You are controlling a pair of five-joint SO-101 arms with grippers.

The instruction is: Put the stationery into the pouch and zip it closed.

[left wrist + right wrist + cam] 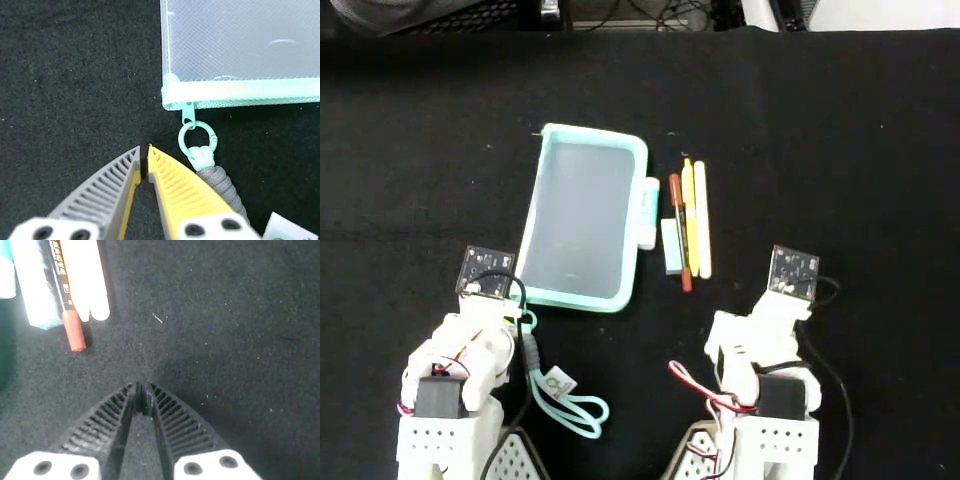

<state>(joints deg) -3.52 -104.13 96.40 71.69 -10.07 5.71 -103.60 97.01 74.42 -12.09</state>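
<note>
**Both grippers closed and empty; stationery beside the pouch**

The left gripper (pixel 144 150), at 7 o'clock on the black table (pixel 420 150), has its fingers pressed together on nothing. The right gripper (pixel 142 387), at 5 o'clock, is likewise pinched together and empty. A mint cord (pixel 568 403) (with a small tag) runs from the zipper ring to a loose loop beside the left arm. The pouch (pixel 582 220) lies flat just 9 o'clock of centre. At its 3 o'clock, side by side, lie a red-brown pen (pixel 680 235), a yellow marker (pixel 689 215), a cream marker (pixel 702 220) and what looks like an eraser (pixel 672 247).

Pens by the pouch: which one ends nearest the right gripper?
The red-tipped pen; its end pokes past the two yellow pens toward the right gripper.
</note>
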